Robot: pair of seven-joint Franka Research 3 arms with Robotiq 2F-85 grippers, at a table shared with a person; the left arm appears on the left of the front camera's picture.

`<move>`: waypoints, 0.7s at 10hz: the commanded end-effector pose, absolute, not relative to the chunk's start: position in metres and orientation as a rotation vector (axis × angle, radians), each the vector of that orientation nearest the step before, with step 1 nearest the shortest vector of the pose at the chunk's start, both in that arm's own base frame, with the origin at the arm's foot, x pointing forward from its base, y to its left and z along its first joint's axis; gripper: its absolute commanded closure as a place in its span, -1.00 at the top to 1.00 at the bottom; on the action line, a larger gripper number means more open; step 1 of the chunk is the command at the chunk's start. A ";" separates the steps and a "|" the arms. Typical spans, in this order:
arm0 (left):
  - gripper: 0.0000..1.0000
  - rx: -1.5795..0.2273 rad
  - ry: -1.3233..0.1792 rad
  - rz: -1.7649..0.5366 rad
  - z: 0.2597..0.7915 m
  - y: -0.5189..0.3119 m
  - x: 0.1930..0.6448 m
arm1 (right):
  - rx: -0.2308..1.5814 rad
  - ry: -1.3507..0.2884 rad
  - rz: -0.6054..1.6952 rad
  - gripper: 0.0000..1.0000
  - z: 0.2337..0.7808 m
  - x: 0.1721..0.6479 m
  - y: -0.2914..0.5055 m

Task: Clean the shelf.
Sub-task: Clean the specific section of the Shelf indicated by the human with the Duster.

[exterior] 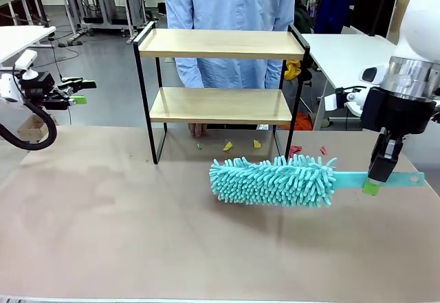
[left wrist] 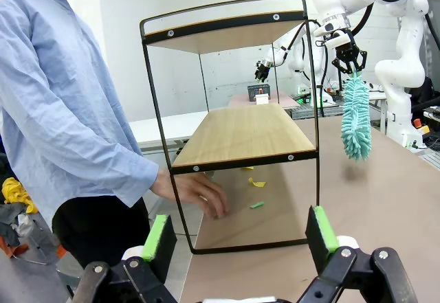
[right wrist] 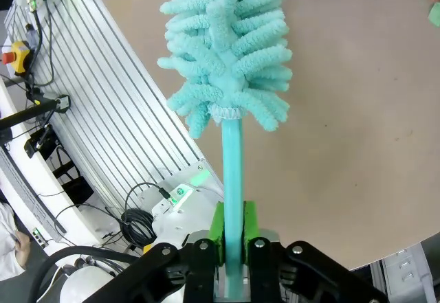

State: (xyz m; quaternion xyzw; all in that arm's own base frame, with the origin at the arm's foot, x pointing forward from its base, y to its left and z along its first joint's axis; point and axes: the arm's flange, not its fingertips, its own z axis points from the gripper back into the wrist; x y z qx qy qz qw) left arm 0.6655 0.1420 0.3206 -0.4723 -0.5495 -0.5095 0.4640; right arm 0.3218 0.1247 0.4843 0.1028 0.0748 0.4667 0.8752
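Observation:
The shelf (exterior: 221, 44) stands at the table's far side, two light wooden boards in a black frame; the left wrist view sees it end-on (left wrist: 240, 135). My right gripper (exterior: 372, 185) is shut on the flat handle of a turquoise fluffy duster (exterior: 275, 180), which hangs just above the table in front of the shelf. In the right wrist view the green pads (right wrist: 218, 229) clamp the duster handle (right wrist: 232, 172). My left gripper (exterior: 77, 91) hovers open at the far left, off the table's edge, with its pads (left wrist: 159, 238) apart and nothing between them.
A person in a light blue shirt (exterior: 230, 14) stands behind the shelf, one hand (left wrist: 199, 193) on the table under it. Small yellow, green and red scraps (exterior: 227, 146) lie on the brown table (exterior: 137, 227) beneath and beside the shelf.

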 end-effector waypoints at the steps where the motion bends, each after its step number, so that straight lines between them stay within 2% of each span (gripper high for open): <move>1: 1.00 -1.153 -1.364 -1.262 0.323 0.140 0.663 | 0.206 0.153 0.957 -0.75 0.487 0.323 0.127; 7: 1.00 -1.153 -1.364 -1.262 0.323 0.140 0.663 | 0.206 0.153 0.957 -0.75 0.487 0.323 0.127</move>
